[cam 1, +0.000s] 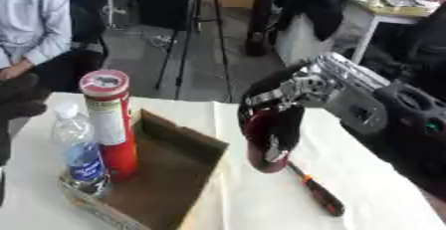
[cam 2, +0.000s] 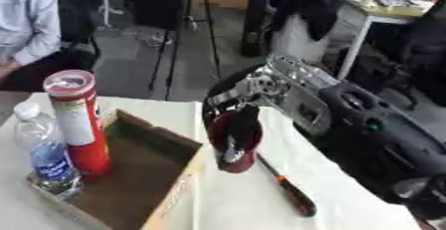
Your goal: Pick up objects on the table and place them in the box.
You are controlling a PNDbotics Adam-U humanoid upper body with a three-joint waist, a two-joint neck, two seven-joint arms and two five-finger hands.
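My right hand (cam 1: 277, 109) comes in from the right and is curled round a dark red cup-like object (cam 1: 264, 144), held just above the white table beside the box's right wall. The open cardboard box (cam 1: 187, 174) lies at the left. A tall red chip can (cam 1: 111, 124) and a clear water bottle (cam 1: 80, 154) with a blue label stand upright inside it at its left side. A screwdriver (cam 1: 318, 191) with a red and black handle lies on the table below and right of the held object. A dark shape at the left edge (cam 1: 17, 104) may be the fingers of my left hand.
The white table cloth (cam 1: 261, 204) covers the table. Beyond the far edge a person in a light shirt (cam 1: 31, 20) sits at the upper left, and tripod legs (cam 1: 187, 40) and a desk (cam 1: 383, 20) stand behind.
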